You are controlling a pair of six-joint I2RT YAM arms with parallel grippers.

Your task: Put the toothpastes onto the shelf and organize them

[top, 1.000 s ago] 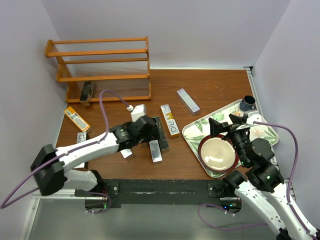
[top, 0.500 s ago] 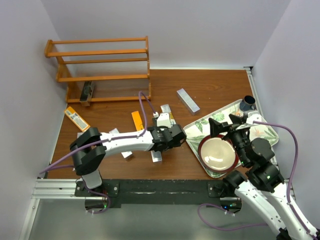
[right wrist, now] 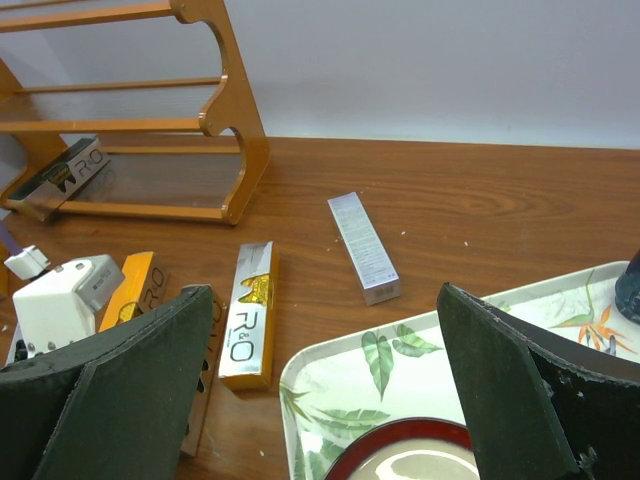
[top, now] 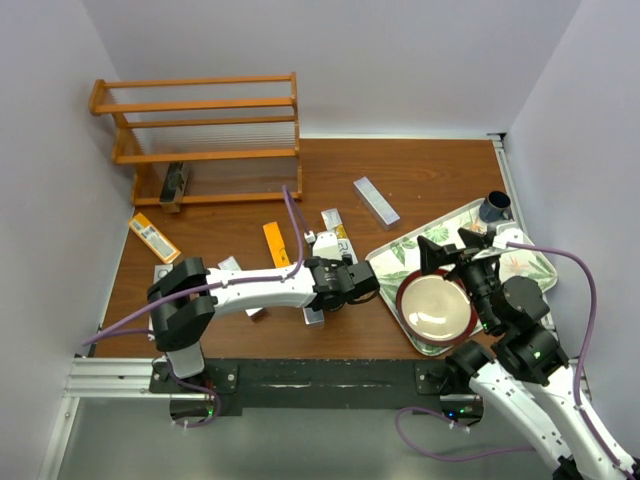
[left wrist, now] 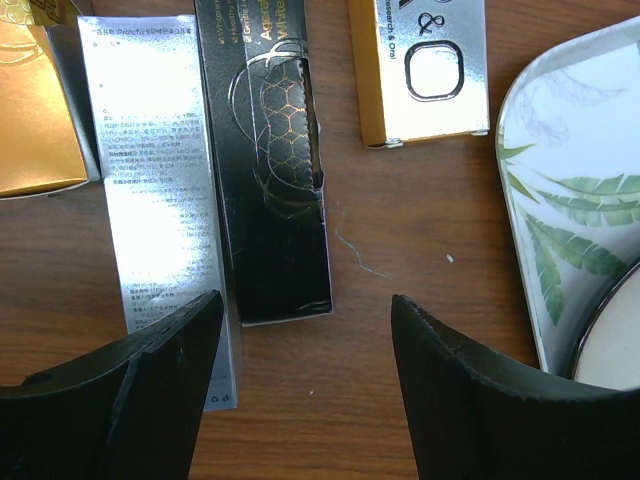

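Note:
The orange-brown shelf (top: 195, 130) stands at the back left and holds one black carton (top: 175, 185) on its bottom tier. Several toothpaste cartons lie on the table. My left gripper (top: 365, 285) is open and empty, low over the table beside the tray. In the left wrist view (left wrist: 305, 390) a black carton (left wrist: 265, 160), a silver carton (left wrist: 160, 180), a gold-and-white carton (left wrist: 425, 70) and an orange carton (left wrist: 35, 110) lie just ahead of it. Another silver carton (top: 376, 201) lies apart at mid right. My right gripper (top: 450, 250) is open and empty above the tray.
A leaf-patterned tray (top: 530, 265) at the right holds a red-rimmed bowl (top: 437, 305) and a dark cup (top: 495, 207). More cartons lie at the left: an orange one (top: 155, 237) and a silver one (top: 275, 243). Walls close in on the left, back and right.
My left arm has reached to the right, from over the middle cartons to beside the tray, uncovering an orange carton. The right arm has not moved.

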